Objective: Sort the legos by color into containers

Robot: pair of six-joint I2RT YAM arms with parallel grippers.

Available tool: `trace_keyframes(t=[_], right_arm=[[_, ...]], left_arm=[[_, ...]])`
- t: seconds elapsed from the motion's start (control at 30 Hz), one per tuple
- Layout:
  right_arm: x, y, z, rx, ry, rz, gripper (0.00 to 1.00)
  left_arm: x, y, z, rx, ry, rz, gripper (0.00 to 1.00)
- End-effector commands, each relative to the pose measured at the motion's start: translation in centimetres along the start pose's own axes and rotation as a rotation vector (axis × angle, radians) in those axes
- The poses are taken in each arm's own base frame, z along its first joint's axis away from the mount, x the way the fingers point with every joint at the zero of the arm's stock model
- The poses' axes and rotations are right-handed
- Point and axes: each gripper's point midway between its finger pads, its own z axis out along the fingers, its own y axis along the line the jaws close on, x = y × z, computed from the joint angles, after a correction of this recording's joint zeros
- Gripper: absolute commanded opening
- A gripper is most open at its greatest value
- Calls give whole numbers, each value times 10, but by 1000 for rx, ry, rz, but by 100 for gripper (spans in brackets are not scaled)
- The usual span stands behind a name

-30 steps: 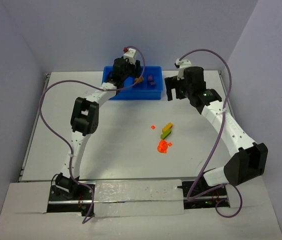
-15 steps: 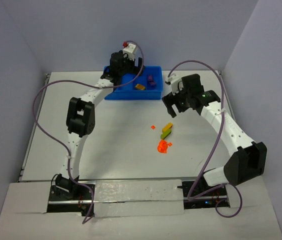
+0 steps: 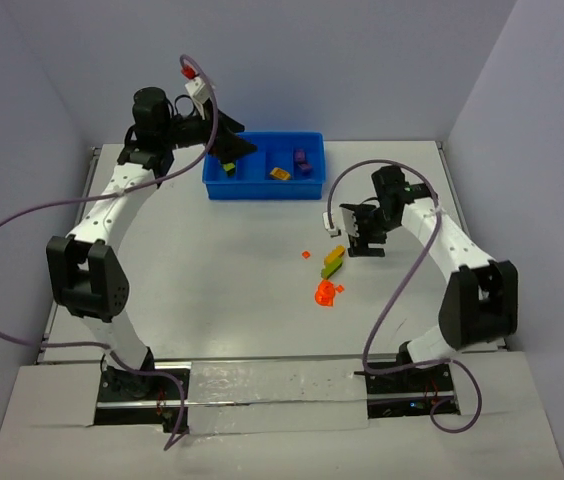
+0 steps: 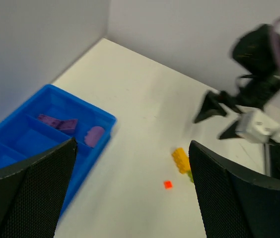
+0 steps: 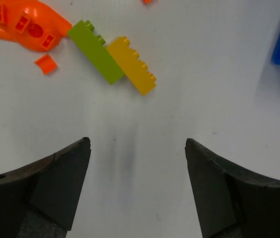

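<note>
The green-and-yellow brick pair (image 5: 111, 63) lies on the table (image 5: 219, 89) just ahead of the right gripper (image 5: 136, 146), its long axis slanted across the spread jaws (the left gripper (image 3: 230, 158), also spread, hangs far off over the blue bin (image 3: 262, 190)).
</note>
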Motion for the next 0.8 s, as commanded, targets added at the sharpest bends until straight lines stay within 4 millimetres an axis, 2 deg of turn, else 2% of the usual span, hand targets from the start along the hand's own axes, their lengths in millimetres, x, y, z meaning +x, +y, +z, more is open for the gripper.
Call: trace_keyframes(t=[0.0, 0.1, 0.17, 0.3, 0.53, 0.77], right_arm=[[-3, -12, 22, -95, -60, -255, 82], [4, -8, 35, -120, -60, -319, 81], [8, -4, 42, -137, -54, -337, 81], [12, -8, 52, -142, -56, -342, 78], [4, -14, 64, -154, -72, -343, 77], [-5, 2, 65, -181, -87, -386, 76]], left_arm=[[25, -45, -17, 84, 104, -21, 99], [38, -48, -28, 67, 134, -39, 99], [40, -52, -34, 68, 141, -40, 99], [50, -55, -41, 61, 166, -66, 99], [68, -54, -43, 46, 190, -103, 99], [73, -48, -43, 29, 201, -71, 99]])
